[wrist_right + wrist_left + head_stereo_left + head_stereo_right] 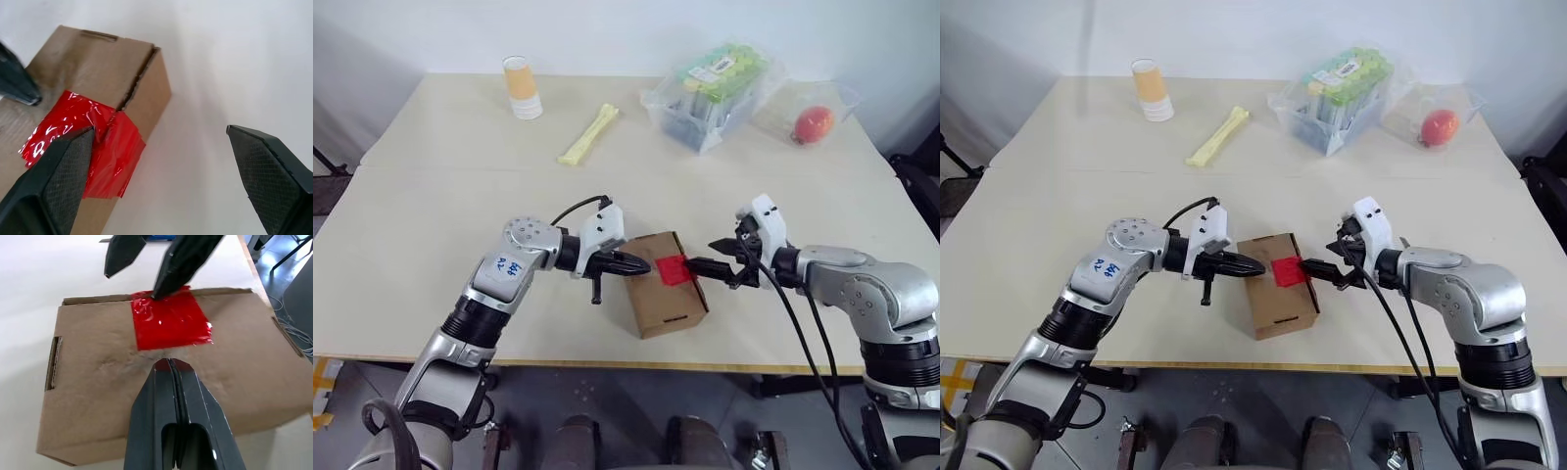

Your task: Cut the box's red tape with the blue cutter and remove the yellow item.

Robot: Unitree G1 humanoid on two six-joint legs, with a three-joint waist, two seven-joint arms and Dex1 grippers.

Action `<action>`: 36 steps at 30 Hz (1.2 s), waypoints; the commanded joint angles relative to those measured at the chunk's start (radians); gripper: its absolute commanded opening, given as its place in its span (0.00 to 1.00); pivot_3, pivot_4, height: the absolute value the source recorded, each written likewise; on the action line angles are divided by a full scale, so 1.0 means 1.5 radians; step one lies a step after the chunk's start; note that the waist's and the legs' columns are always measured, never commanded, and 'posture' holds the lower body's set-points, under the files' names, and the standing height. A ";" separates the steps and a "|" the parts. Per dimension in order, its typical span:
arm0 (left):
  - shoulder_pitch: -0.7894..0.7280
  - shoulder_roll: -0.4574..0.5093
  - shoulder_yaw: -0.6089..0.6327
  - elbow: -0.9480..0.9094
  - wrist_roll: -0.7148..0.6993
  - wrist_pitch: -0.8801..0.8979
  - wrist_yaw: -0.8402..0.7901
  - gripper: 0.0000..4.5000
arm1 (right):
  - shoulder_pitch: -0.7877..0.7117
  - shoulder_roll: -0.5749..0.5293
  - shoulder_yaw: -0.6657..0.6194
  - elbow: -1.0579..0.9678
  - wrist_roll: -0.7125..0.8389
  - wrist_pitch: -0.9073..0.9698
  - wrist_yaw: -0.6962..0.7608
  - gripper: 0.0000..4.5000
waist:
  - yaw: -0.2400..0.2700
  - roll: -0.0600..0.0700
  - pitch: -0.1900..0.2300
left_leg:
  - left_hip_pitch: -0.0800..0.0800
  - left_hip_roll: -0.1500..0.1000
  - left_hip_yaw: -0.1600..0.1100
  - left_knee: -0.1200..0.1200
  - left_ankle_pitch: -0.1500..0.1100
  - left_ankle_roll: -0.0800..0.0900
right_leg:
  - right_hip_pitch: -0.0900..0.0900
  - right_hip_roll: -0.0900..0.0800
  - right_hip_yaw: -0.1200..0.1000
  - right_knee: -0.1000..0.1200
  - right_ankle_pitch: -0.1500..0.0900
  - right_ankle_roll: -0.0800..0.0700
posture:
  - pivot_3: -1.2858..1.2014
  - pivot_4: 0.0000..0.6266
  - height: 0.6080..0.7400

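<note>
Tape slit along the carton's edge, both grippers closing in on it from either side.

The small brown cardboard box (667, 284) is sitting low in the centre of the head view, lid shut, with the bright red square of tape (674, 268) slit along its seam as far as the wrist views show, so opening the box and taking out the yellow item are both remaining; a sliver of blue at the top edge of the left wrist view may be the cutter, though I cannot tell. The left gripper (636, 263), fingers pressed together, is resting its tips on the lid just beside the tape. The right gripper (714, 270), jaws spread wide and holding nothing, is touching one finger (54, 181) to the tape's cut edge.
</note>
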 commanded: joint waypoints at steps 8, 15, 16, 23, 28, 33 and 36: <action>0.039 0.023 -0.031 -0.022 0.025 0.025 -0.005 0.00 | 0.009 -0.015 -0.012 0.066 -0.049 0.012 -0.019 0.99 | -0.006 0.000 0.000 | 0.000 0.000 0.000 -0.001 0.000 0.000 | -0.001 0.000 0.000 0.000 0.000 0.000 | 0.52 0.24 1.00; 0.042 0.024 -0.030 -0.020 0.029 0.024 0.006 0.00 | -0.003 -0.019 0.055 0.041 -0.105 -0.032 -0.013 0.99 | -0.006 0.000 0.000 | 0.000 0.000 0.000 -0.001 0.000 0.000 | -0.001 0.000 0.000 0.000 0.000 0.000 | 0.52 0.24 1.00; 0.042 0.024 -0.030 -0.020 0.029 0.024 0.007 0.00 | -0.002 -0.023 0.071 0.042 -0.120 -0.049 -0.009 0.99 | -0.006 0.000 0.000 | 0.000 0.000 0.000 -0.001 0.000 0.000 | -0.001 0.000 0.000 0.000 0.000 0.000 | 0.52 0.24 1.00; 0.045 0.029 -0.028 -0.023 0.030 0.024 0.011 0.00 | 0.010 -0.059 0.179 0.098 -0.254 -0.205 0.025 0.99 | -0.006 0.000 -0.001 | 0.000 0.000 0.000 -0.001 0.000 0.000 | -0.001 0.000 0.000 0.000 0.000 0.000 | 0.52 0.24 1.00; 0.052 0.035 -0.022 -0.033 0.028 0.029 0.017 0.00 | -0.018 -0.006 0.121 0.155 -0.165 -0.143 0.091 0.99 | -0.009 -0.001 -0.001 | 0.002 0.000 0.001 -0.001 0.000 0.000 | 0.000 0.000 0.000 0.000 0.000 0.000 | 0.52 0.24 1.00; 0.054 0.042 -0.016 -0.041 0.027 0.021 0.018 0.00 | -0.068 0.022 0.103 0.189 -0.080 0.010 0.162 0.99 | -0.015 -0.001 -0.001 | 0.002 0.001 0.001 -0.002 0.000 0.000 | 0.000 0.000 0.000 0.000 0.000 0.000 | 0.52 0.24 1.00; 0.056 0.047 -0.011 -0.043 0.027 0.014 0.017 0.00 | -0.089 0.014 0.132 0.208 -0.065 0.050 0.213 0.99 | -0.019 -0.001 -0.001 | 0.003 0.001 0.001 -0.002 0.000 0.000 | 0.000 0.000 0.000 0.000 0.000 0.000 | 0.52 0.24 1.00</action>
